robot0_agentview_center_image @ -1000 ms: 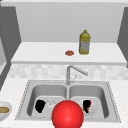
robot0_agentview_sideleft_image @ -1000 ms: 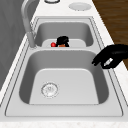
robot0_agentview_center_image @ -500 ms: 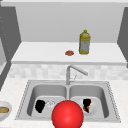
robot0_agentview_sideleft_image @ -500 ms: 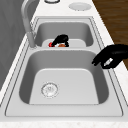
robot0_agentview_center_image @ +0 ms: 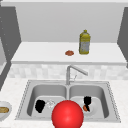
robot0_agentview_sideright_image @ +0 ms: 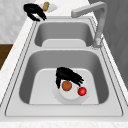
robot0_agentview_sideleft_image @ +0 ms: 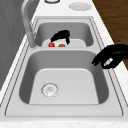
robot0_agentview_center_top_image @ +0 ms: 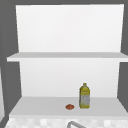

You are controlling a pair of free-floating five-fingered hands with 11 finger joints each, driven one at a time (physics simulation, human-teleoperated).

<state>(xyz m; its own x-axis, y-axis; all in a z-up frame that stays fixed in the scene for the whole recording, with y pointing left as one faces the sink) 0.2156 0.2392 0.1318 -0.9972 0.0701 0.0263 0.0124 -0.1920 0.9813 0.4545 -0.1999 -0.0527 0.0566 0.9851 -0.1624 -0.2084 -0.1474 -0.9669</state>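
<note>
My right hand (robot0_agentview_center_image: 87,100) hangs low in the right basin, arched over an orange fruit (robot0_agentview_sideright_image: 66,85) on a white plate (robot0_agentview_sideright_image: 72,99). Its fingers (robot0_agentview_sideright_image: 58,79) spread down around the fruit and do not clearly close on it. A small red ball (robot0_agentview_sideright_image: 82,91) lies on the same plate, toward the back wall. The same hand (robot0_agentview_sideleft_image: 60,36) shows in the far basin, with the orange fruit (robot0_agentview_sideleft_image: 61,45) and the red ball (robot0_agentview_sideleft_image: 51,45) under it. My left hand (robot0_agentview_sideleft_image: 111,57) floats over the left basin's front rim, its fingers loosely bent and holding nothing.
A large red sphere (robot0_agentview_center_image: 67,114) covers the sink's front edge. The faucet (robot0_agentview_center_image: 72,72) stands behind the divider. A bowl with bread (robot0_agentview_center_image: 3,110) sits on the left counter. On the shelf are a yellow bottle (robot0_agentview_center_image: 84,42) and a small reddish thing (robot0_agentview_center_image: 69,52).
</note>
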